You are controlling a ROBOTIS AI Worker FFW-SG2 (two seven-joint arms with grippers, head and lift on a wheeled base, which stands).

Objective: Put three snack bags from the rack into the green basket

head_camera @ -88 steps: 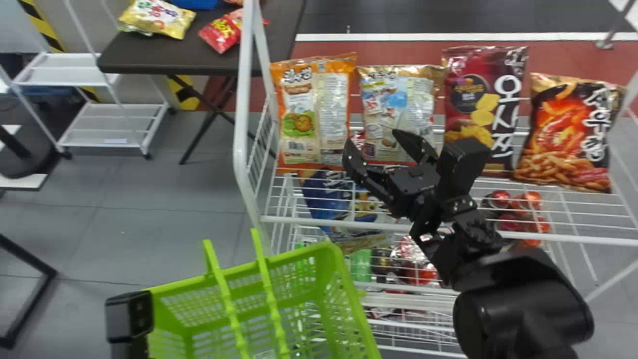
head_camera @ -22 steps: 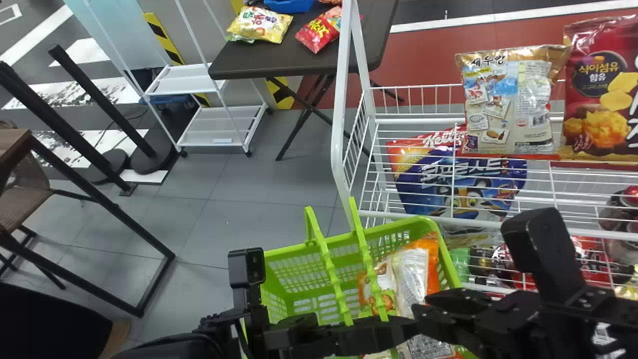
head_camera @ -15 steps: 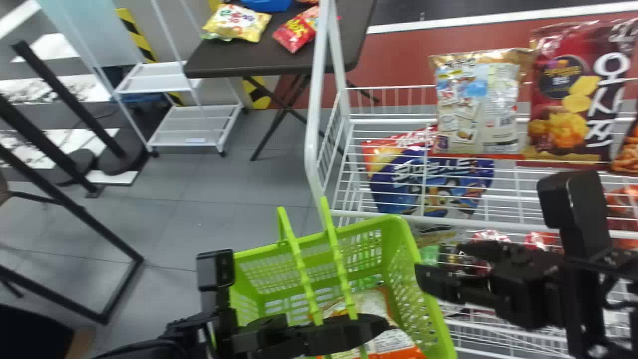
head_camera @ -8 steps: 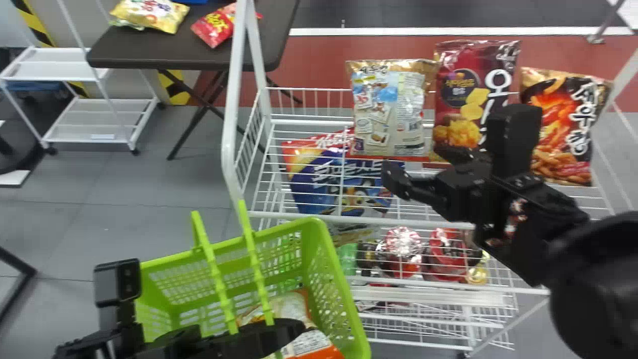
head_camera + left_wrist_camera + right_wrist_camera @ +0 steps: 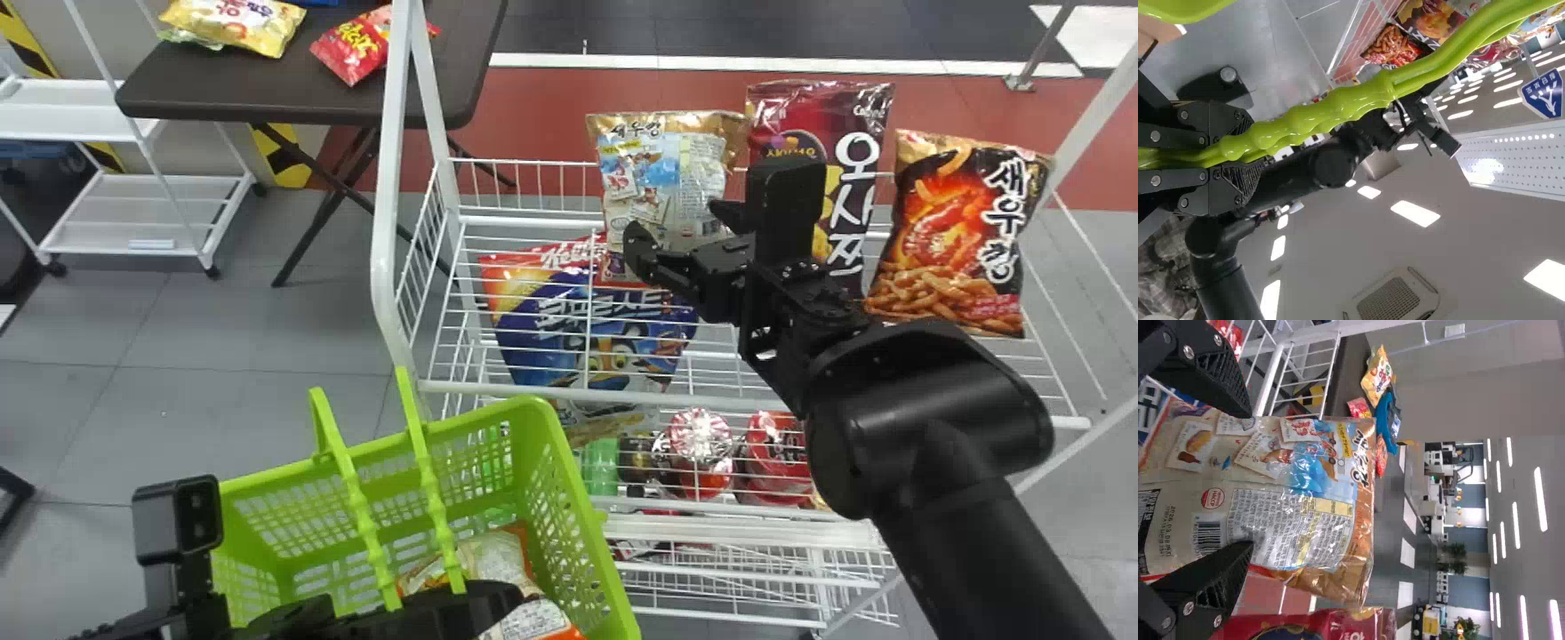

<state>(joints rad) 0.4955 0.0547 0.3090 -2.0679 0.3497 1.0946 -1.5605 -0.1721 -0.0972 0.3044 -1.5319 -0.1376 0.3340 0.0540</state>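
Note:
My right gripper (image 5: 677, 224) is at the gold-topped snack bag (image 5: 649, 151), leftmost of three bags standing on the rack (image 5: 578, 391). The right wrist view has the gripper (image 5: 1248, 480) open, one finger near each side edge of this bag (image 5: 1291, 493). Beside it stand a dark red bag (image 5: 858, 178) and a black-and-orange one (image 5: 951, 231). My left gripper (image 5: 471, 609) stays low over the green basket (image 5: 578, 524); in the left wrist view, that gripper (image 5: 1248, 157) is shut on the basket handle (image 5: 1338, 110). An orange-and-white bag (image 5: 493, 564) lies inside the basket.
A blue bag (image 5: 596, 329) shows through the rack's wires, with cups (image 5: 773, 453) lower down. The rack's white post (image 5: 387, 196) rises at its left. Farther off are a dark table (image 5: 311, 89) with snacks and a white cart (image 5: 151, 213).
The orange bag has gone from the rack's left end into the basket. My right gripper has since moved away from the basket, up to the gold-topped bag. The head view has shifted.

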